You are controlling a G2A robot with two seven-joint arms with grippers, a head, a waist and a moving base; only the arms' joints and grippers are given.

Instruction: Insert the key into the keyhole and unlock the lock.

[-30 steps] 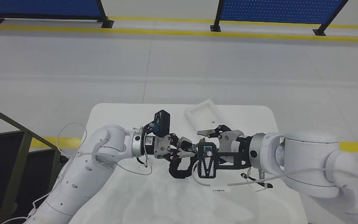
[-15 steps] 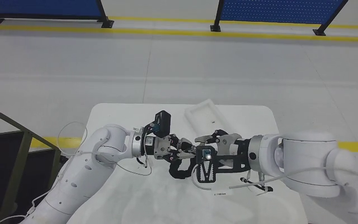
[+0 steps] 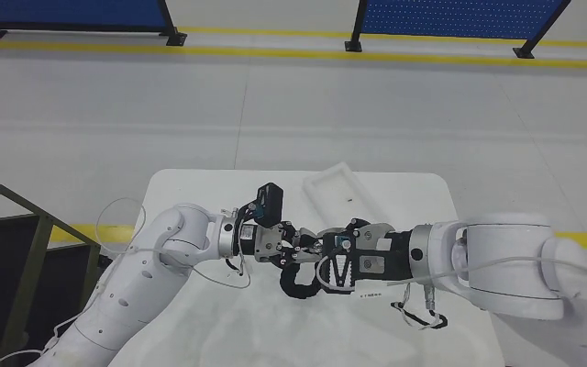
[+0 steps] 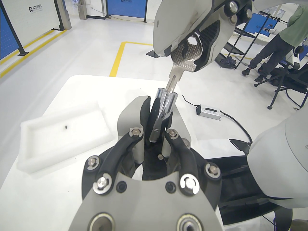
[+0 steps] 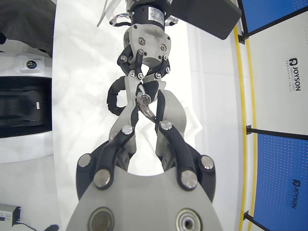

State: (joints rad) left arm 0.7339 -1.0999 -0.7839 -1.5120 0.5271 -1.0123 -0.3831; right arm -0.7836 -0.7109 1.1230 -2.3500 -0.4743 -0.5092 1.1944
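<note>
My left gripper (image 4: 158, 104) is shut on the lock's chrome cylinder (image 4: 163, 111), held up above the table. The silver key (image 4: 185, 54) is clamped by its bow in my right gripper (image 4: 190, 49), and its blade tip sits in the keyhole at the cylinder's end. In the right wrist view, the key (image 5: 147, 113) runs from my right gripper (image 5: 147, 102) to the cylinder's face (image 5: 143, 99), with my left gripper (image 5: 143, 90) behind it. Seen from the top, the left gripper (image 3: 295, 243) and right gripper (image 3: 316, 248) meet at mid-table, with the lock's black cable loop (image 3: 298, 284) hanging below.
A white foam tray (image 3: 335, 188) lies at the back of the white table (image 3: 183, 202). A small white label (image 3: 371, 294) hangs on the cable of the right arm, whose loose wires (image 3: 417, 316) dangle near the front edge.
My right gripper has rolled at the wrist and edged toward the left gripper, then closed on the key. The left arm has barely moved.
</note>
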